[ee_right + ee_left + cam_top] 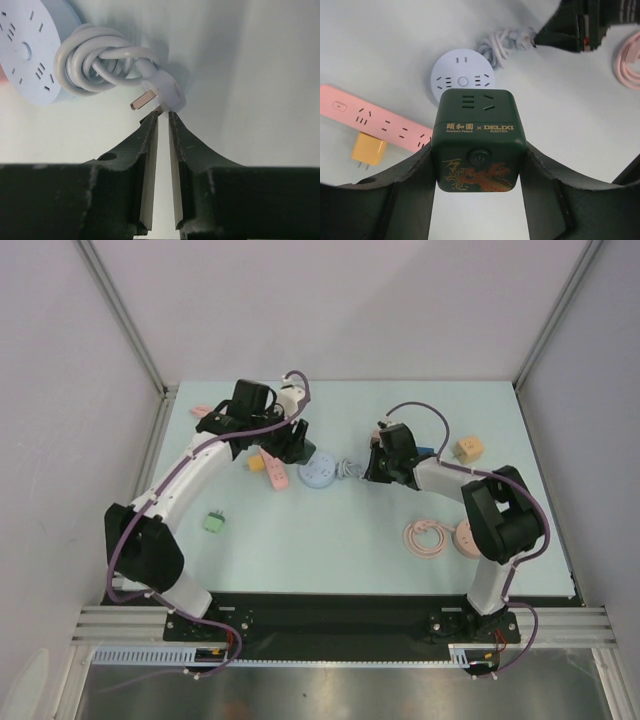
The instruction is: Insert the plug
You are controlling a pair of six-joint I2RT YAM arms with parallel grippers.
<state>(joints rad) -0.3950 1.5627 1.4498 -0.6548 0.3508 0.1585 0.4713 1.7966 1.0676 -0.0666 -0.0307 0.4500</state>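
My left gripper (pixel 290 445) (pixel 479 150) is shut on a dark green cube socket (pixel 479 140) with a gold dragon and a power button, holding it above the table. Its socket face points toward the round white socket (pixel 462 80) (pixel 318 472). My right gripper (pixel 372 468) (pixel 163 115) has its jaws nearly closed, the tips at the edge of the white plug (pixel 167 92) by its pins. The plug's brass pins point to the front. Its white cord (pixel 95 60) (pixel 348 469) is coiled beside the round socket (pixel 27 50).
A pink power strip (pixel 276 475) (pixel 375 117) and a yellow adapter (pixel 367 150) lie left of the round socket. A green adapter (pixel 213 522), a pink coiled cable (pixel 428 538) and a yellow cube (pixel 468 448) also lie on the table.
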